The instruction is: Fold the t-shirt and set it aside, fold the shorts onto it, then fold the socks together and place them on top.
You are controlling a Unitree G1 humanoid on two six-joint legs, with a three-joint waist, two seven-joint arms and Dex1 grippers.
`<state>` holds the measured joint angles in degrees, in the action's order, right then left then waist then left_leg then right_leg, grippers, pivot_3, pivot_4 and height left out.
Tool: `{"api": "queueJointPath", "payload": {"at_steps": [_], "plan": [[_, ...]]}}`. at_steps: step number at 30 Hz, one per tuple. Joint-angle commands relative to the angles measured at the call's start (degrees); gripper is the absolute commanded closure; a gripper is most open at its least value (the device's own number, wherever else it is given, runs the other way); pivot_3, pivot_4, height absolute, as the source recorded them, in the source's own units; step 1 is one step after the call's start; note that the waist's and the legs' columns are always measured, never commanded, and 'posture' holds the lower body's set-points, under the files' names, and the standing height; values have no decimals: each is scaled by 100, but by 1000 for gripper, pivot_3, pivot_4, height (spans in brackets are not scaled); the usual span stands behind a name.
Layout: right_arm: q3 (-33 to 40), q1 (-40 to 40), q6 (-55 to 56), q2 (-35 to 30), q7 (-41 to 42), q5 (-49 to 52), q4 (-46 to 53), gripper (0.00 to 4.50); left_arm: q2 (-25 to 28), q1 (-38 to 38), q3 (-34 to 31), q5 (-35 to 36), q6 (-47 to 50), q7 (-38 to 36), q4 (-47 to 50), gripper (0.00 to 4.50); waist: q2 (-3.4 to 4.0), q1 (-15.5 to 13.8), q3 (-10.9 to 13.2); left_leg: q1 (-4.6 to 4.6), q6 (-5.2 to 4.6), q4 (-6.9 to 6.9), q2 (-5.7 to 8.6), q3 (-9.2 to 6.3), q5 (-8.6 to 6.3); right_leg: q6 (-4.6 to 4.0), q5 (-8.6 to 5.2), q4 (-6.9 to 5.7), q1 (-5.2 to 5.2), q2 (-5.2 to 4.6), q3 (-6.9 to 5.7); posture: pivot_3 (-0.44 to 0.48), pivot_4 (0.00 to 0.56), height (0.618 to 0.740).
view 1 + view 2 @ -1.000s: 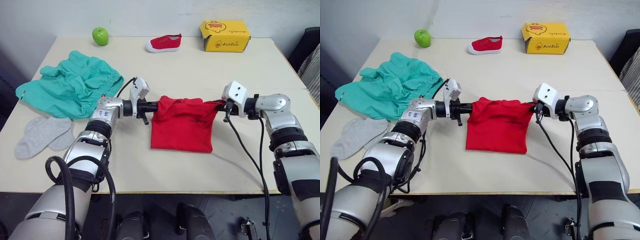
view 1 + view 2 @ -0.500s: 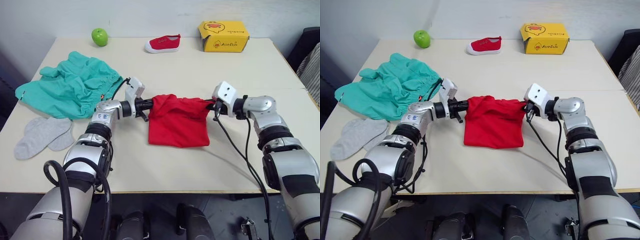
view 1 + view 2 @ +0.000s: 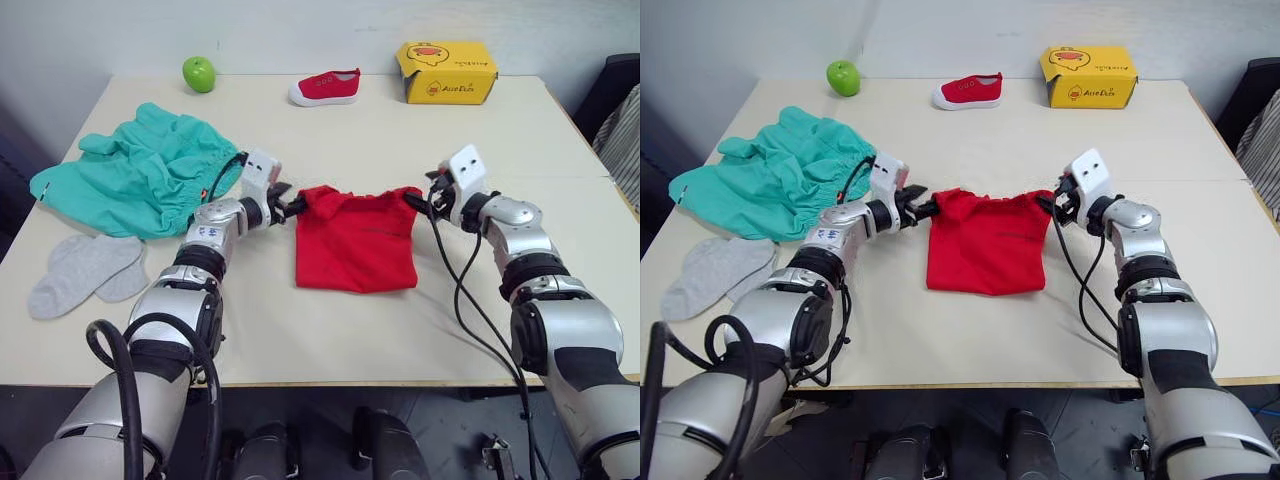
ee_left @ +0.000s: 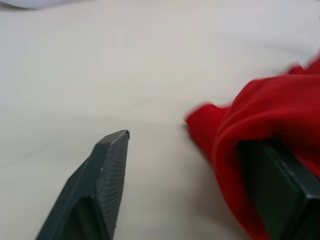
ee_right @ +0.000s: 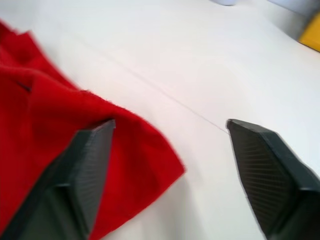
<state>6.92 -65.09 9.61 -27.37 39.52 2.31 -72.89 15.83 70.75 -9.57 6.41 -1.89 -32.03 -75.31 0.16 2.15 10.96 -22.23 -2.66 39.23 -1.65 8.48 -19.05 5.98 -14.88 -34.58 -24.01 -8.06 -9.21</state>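
Left arm reaches inward, left end effector [image 3: 283,205] spread wide at t-shirt's left far corner, one finger [image 4: 280,190] under cloth. T-shirt [image 3: 355,240]: soft red fabric, folded roughly square, mid-counter [image 3: 400,330] between both end effectors, far corners still raised on their fingers. Right arm mirrored, right end effector [image 3: 425,197] spread wide at right far corner, cloth edge touching one finger [image 5: 85,170].

surface: pale beige flat tabletop [image 3: 330,330]
centre: bright red folded fabric t-shirt [image 3: 355,245], far edge still raised on the gripper fingers
left side: crumpled teal fabric shorts [image 3: 140,170]; nearer the front edge, a pair of small light grey fabric socks [image 3: 85,272], lying just beside the shorts
far edge: round green apple [image 3: 199,73]; small red canvas shoe with white sole [image 3: 325,87]; yellow cardboard box [image 3: 447,72]; all three well apart
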Motion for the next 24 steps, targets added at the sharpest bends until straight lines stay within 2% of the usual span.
{"api": "queueJointPath", "payload": {"at_steps": [1, 5, 6, 7, 9, 11, 14, 16, 20, 23, 24], "plan": [[252, 61, -36, -138, -16, 221, 170, 54, 3, 233, -264, 153, -2, 152, 60, 419, 0, -1, 0, 0, 0, 0, 1, 1, 0, 0, 0, 0, 0, -1, 0, 0, 150, 740], [399, 548, 476, -279, 875, 507, 779, 54, 156, 125, -111, -91, -208, -109, 145, 419, 0, -16, 0, 1, 0, -1, 4, 2, 0, 0, 0, -1, 0, 0, -1, 0, 150, 740], [373, 737, 564, -317, 1215, 580, 1049, 17, 229, 44, 65, -264, -405, -287, 202, 252, 0, -10, 0, 1, 0, -1, 4, 3, 0, 0, 0, -1, 0, 0, 0, 0, 150, 740], [336, 1017, 763, -350, 1623, 701, 1467, 0, 313, -67, 213, -396, -695, -507, 290, 70, 0, -2, 0, 2, 0, -4, 6, 6, 0, 0, 0, 0, 0, 1, 0, 0, 150, 740], [210, 1625, 794, -429, 2327, 943, 2397, 0, 441, -274, 369, -488, -1135, -1006, 473, 33, 0, -1, 0, 4, 0, -7, 9, 10, 0, 0, 0, 2, 0, 3, 0, 0, 150, 740], [85, 2214, 992, -487, 2794, 1117, 3298, 0, 510, -490, 382, -376, -1561, -1576, 713, 33, 0, -3, 0, 5, 2, -6, 9, 10, 0, 0, 0, 1, -1, 6, 1, 0, 150, 740], [-242, 3442, 1177, -620, 3252, 1233, 4928, 0, 668, -1451, 699, -22, -2231, -3390, 1936, 33, 4, -11, -3, 6, 3, -1, 4, 11, 1, 0, 0, -2, -1, 6, 5, 0, 150, 740], [-413, 3952, 1523, -656, 3282, 1112, 5434, 0, 761, -2096, 962, 18, -2433, -3850, 2742, 33, 4, -21, -3, 15, 9, -2, 0, 10, -3, -3, -2, -9, -1, 7, 8, 0, 150, 740], [-651, 4166, 2325, -651, 2980, 604, 5258, 0, 702, -2939, 1303, -168, -2390, -3584, 3839, 33, 5, -35, -2, 15, 5, 22, -1, 19, -1, -3, -2, -20, 0, 5, 20, 0, 150, 740], [-788, 3883, 3074, -668, 2314, -159, 4618, 0, 539, -3221, 1597, -747, -2498, -2785, 4142, 33, 5, -70, -2, 15, 3, 57, -6, 12, -1, -5, -2, -48, 3, -2, 21, 0, 150, 740], [-810, 3762, 3205, -665, 2106, -322, 4425, 286, 481, -3235, 1659, -927, -2493, -2476, 4144, 0, 5, -80, -2, 16, 2, 65, -5, 9, -1, -6, -2, -53, 7, -6, 19, 0, 150, 740]]}}
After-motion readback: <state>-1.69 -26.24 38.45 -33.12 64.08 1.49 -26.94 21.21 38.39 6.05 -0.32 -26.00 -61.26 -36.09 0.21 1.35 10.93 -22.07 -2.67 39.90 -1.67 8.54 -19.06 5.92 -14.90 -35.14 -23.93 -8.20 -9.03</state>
